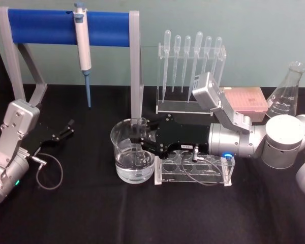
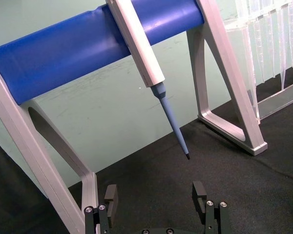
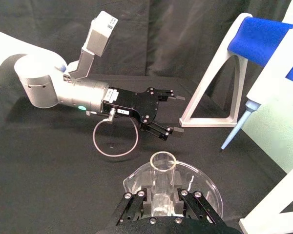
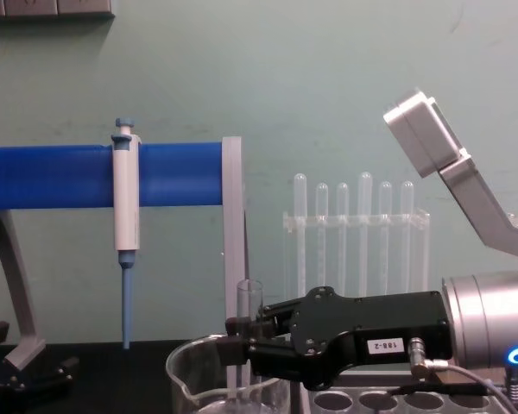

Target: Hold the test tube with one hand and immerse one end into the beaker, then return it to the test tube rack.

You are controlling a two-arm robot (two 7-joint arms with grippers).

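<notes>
Plainly, the right gripper [image 1: 141, 141] is closed narrow on the test tube [image 1: 140, 129]. From its own wrist camera we look straight down the tube's open round rim [image 3: 162, 168], with a black finger [image 3: 139, 196] pressed to each side of the glass. From the chest we see the tube [image 4: 249, 297] standing upright, its upper end above the gripper [image 4: 242, 338] and its lower part dropping inside the beaker [image 4: 183, 366]. We cannot tell whether the rounded tip reaches the liquid. The beaker [image 1: 123, 140] is a wide clear glass cylinder with a pouring spout, and clear liquid fills its lower part. It sits just beside the left end of the test tube rack [image 1: 193, 170], a clear acrylic block with round holes. The gripper body is matte black with a small white label, on a smooth silver wrist that reaches over the rack. Well to the left, the left gripper [image 1: 65, 130] sits low over the black cloth with its fingers spread wide and nothing between them. It is near the foot of a grey stand with a blue bar [image 1: 40, 26], where a white-and-blue pipettor [image 1: 82, 46] hangs.
</notes>
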